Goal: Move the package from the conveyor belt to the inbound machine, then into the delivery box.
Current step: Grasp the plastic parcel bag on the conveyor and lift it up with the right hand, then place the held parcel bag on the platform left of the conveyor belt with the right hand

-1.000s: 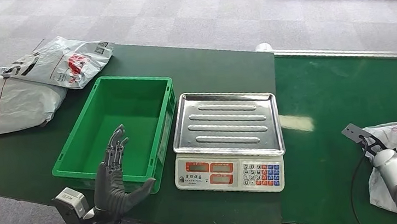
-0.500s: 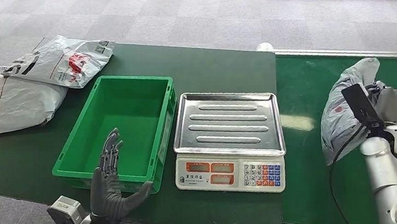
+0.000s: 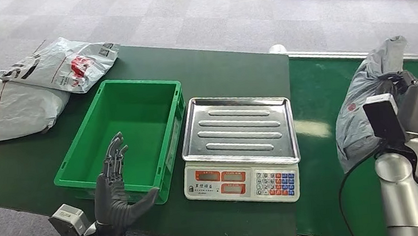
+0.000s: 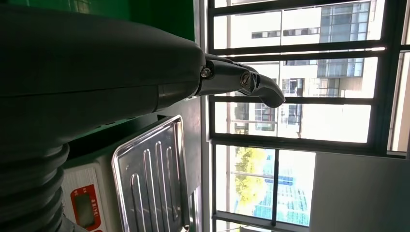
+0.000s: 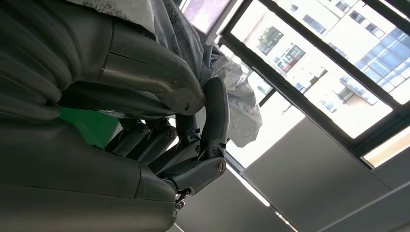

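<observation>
One crumpled grey plastic mailer package (image 3: 367, 103) gripped in right hand (image 3: 410, 101), fingers (image 5: 212, 116) wrapped round it, raised above green conveyor belt (image 3: 326, 159), right of steel-trayed electronic scale (image 3: 239, 141); left hand (image 3: 115, 188) empty, fingers spread, left of scale before green plastic crate (image 3: 123, 135); step in hand: carry to scale; next: swing leftward, set package on tray

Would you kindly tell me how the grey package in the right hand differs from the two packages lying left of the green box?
The grey package hangs crumpled, lifted over the conveyor belt in the right hand; the two packages lie flat, overlapping, on the table. It is dull grey; they are white with red print. All are soft plastic mailers.
</observation>
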`<state>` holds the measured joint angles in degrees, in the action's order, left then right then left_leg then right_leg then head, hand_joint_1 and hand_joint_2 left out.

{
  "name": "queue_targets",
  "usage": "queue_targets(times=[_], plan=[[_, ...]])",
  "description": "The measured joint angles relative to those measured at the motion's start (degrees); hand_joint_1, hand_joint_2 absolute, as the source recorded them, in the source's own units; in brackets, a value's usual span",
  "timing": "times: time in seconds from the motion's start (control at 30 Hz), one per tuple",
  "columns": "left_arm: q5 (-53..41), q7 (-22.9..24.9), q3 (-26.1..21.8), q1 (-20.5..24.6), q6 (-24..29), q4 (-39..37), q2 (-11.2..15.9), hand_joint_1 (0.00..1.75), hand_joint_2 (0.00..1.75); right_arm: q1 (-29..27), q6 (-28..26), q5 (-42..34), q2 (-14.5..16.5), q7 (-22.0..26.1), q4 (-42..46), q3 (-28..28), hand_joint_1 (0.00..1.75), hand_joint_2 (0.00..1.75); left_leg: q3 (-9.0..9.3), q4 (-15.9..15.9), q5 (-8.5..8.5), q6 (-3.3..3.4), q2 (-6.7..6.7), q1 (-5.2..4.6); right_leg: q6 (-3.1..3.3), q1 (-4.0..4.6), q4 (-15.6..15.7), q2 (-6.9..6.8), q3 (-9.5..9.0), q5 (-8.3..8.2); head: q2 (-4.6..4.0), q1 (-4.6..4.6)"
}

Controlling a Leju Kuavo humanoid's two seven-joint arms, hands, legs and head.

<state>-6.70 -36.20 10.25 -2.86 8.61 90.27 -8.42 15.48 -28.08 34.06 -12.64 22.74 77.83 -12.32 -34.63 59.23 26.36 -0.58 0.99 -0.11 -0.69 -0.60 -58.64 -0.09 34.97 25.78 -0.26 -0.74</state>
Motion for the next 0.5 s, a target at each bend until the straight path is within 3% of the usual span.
queue_targets(times=[0.2, 0.5], plan=[[0.2, -1.0, 0.1, 1.3, -1.3, -1.0, 0.0, 0.00, 1.75, 2.4, 9.8, -3.9, 1.8, -2.7, 1.0, 7.0, 1.75, 1.75, -0.03, 0.0, -0.05, -0.06, -0.12, 0.01, 0.07, 0.01, -0.1, 0.17, 0.07, -0.08, 0.00, -0.01], [-0.4, 0.7, 0.7, 4.7, -2.5, -2.3, -0.1, 0.00, 1.75, 15.4, 22.4, -8.8, 11.3, -6.6, -14.2, 20.2, 1.75, 1.75, -0.07, 0.0, -0.27, -0.19, -0.42, 0.12, 0.20, 0.13, -0.2, 0.39, 0.31, -0.29, 0.00, -0.01]])
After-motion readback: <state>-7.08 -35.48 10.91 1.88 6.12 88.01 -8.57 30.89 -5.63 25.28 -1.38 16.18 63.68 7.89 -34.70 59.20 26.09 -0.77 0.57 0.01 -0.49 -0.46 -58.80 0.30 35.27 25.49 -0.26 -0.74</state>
